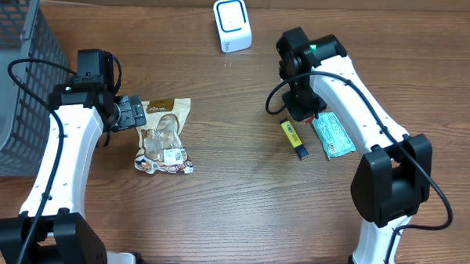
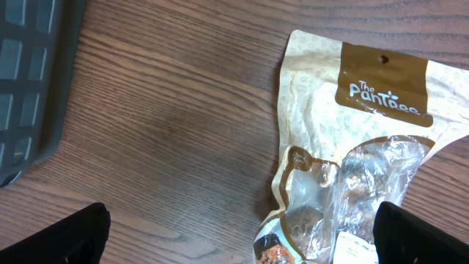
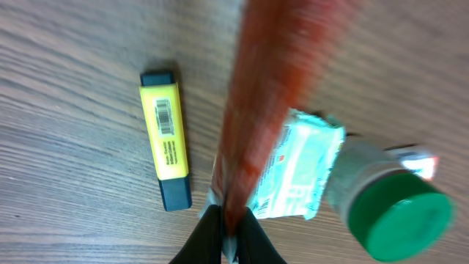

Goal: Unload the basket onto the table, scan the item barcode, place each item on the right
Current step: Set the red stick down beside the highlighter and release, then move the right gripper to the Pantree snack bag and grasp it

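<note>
Right gripper [image 3: 233, 229], bottom centre: jaws pinching blurred reddish item [image 3: 267, 88], being put down beside teal packet; left gripper [image 2: 242, 238] spread above snack pouch [image 2: 352, 147].

Your left gripper [image 1: 131, 113] is wide open, pointing down; right gripper [image 3: 233, 224] is pinched tight on a thin orange packet [image 3: 267, 88].

Free tabletop [image 1: 234, 159] lies between snack bag [image 1: 164, 137] and highlighter [image 1: 293, 139].
</note>
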`<action>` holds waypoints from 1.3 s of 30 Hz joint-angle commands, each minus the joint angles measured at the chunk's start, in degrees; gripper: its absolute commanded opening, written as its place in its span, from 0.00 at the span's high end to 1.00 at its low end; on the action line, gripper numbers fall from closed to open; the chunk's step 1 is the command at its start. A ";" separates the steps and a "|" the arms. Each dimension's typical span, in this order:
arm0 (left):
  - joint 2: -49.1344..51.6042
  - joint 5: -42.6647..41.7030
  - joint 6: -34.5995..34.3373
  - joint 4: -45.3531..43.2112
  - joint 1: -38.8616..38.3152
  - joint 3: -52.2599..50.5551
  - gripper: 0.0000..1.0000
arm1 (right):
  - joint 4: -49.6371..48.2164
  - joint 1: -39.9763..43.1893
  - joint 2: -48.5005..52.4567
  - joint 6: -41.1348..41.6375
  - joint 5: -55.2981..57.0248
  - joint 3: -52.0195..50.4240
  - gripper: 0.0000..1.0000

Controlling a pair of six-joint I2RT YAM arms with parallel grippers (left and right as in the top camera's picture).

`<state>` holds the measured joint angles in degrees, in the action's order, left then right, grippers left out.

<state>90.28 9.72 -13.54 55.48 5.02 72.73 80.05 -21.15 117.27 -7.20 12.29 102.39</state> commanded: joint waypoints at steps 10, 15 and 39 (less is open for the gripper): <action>0.37 0.57 -0.22 -0.04 0.22 0.33 0.00 | -6.91 0.68 0.17 1.44 -7.52 -7.61 0.58; 0.37 0.59 -0.22 -0.04 0.22 0.33 0.00 | -11.13 0.17 0.17 1.46 -23.61 -7.61 0.54; 0.37 0.57 -0.22 -0.07 0.22 0.33 0.00 | -50.18 -26.27 3.74 16.68 -12.55 -7.96 0.33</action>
<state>90.28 9.72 -13.54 55.51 5.02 72.73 31.88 -45.50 119.85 8.62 -11.35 94.70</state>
